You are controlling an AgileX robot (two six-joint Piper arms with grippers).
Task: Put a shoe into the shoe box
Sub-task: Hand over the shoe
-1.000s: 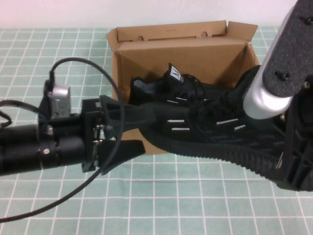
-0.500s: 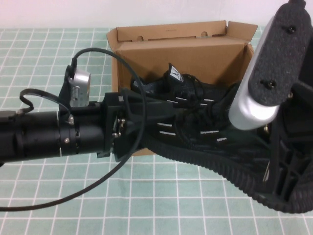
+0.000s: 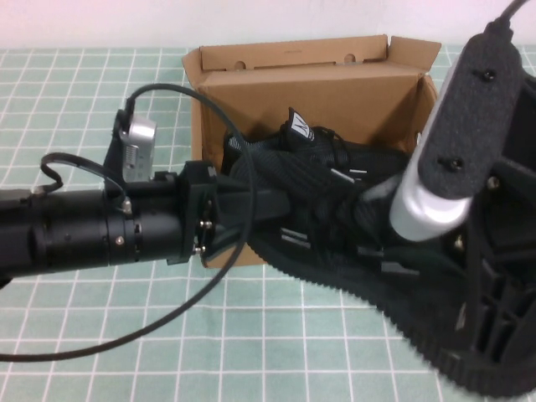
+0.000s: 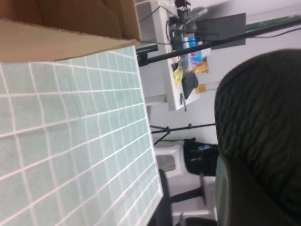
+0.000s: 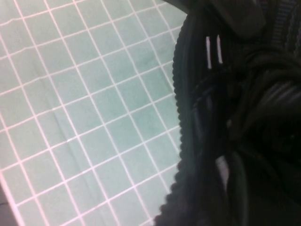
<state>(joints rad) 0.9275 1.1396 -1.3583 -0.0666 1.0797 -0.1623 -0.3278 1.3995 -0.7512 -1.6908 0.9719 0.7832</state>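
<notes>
The brown shoe box [image 3: 335,92] stands open at the back with its lid flap up. One black sneaker [image 3: 311,146] with a white tongue tab lies inside it. A second black shoe [image 3: 402,314] hangs tilted over the box's front edge, ridged sole toward the camera. My right gripper [image 3: 435,251] is shut on this shoe; its wrist view [image 5: 230,183] shows laces, white dashes and the sole edge [image 5: 181,108]. My left gripper [image 3: 276,205] reaches from the left over the box's front corner to the shoe's near end. Black knit [image 4: 258,117] fills its wrist view beside the gripper [image 4: 263,188].
Green checked table cover [image 3: 251,335] lies in front and left of the box. A black cable [image 3: 180,92] loops from the left arm's camera [image 3: 136,151] over the box's left corner. The right arm's link [image 3: 456,126] hides the box's right side.
My left gripper moved right, a little further over the held shoe, and rolled. My right arm shifted toward the front and slightly left, tilting the shoe's sole up.
</notes>
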